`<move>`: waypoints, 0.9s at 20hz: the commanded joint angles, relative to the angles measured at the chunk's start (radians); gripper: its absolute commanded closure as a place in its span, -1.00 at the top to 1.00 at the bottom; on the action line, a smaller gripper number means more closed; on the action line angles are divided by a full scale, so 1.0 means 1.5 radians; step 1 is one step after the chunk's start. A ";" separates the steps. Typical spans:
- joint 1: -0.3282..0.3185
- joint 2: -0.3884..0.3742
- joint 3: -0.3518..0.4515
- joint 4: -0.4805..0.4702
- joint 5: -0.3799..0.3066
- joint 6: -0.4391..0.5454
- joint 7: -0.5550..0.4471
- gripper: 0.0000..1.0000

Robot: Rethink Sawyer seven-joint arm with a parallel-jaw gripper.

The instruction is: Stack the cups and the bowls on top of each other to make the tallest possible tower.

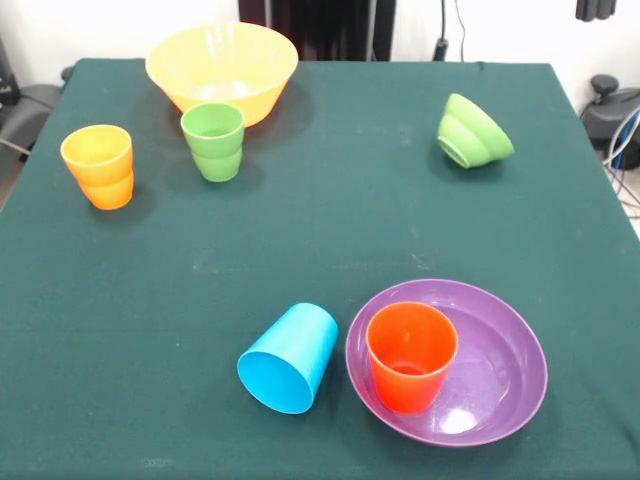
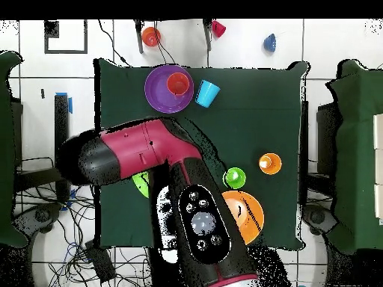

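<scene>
We were in a robotics lab, not a home or kitchen. The table (image 1: 330, 230) wore a plain dark green cloth, and it stood on a white tiled floor (image 2: 329, 45) with dark marks stuck on it. Loose cables (image 2: 90, 254) ran in tangles over the floor beside the table, and more wires hung by the wall. A big red and black robot arm (image 2: 172, 194) reached over the cloth. The bright plastic cups (image 1: 212, 140) and bowls (image 1: 222, 70) looked like test props, with a few spares left on the floor (image 2: 151, 36).
</scene>
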 commanded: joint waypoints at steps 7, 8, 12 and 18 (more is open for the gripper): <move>0.000 0.108 -0.072 0.005 -0.011 -0.053 0.077 -1.00; -0.001 0.112 -0.072 0.000 -0.007 -0.052 0.075 -1.00; -0.001 0.117 -0.077 0.001 -0.007 -0.070 0.077 -1.00; 0.001 0.111 -0.083 0.020 -0.004 -0.081 0.073 -1.00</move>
